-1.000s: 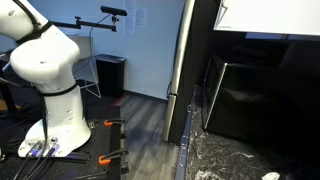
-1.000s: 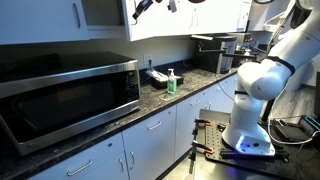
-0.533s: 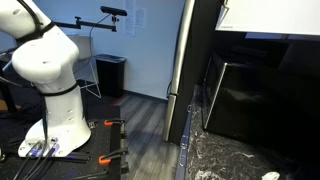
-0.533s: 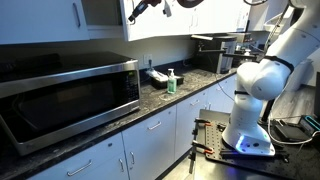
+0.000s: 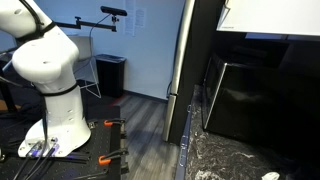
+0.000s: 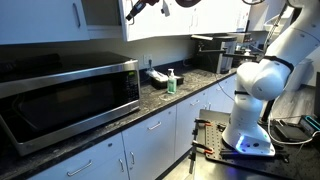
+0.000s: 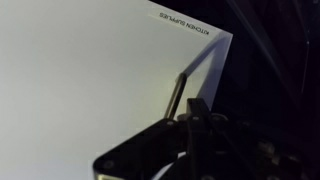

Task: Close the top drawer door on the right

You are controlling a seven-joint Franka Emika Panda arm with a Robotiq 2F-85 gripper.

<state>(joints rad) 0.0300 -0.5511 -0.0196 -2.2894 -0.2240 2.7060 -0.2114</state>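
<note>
Top cabinet door (image 7: 90, 70) hung up above the microwave (image 6: 70, 95), past its right end, beside an open cupboard bay. Gripper (image 6: 135, 8) sat high above the microwave, at the door's edge. Wrist view: the door's slim silver handle (image 7: 178, 92) stood just beside the dark gripper. The gripper was shut.

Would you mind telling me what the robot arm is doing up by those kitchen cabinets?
The robot arm reaches up above the counter, its gripper at a white cabinet door. The cabinet's dark opening shows beside it, so the door looks not yet shut. The gripper is shut.
</note>
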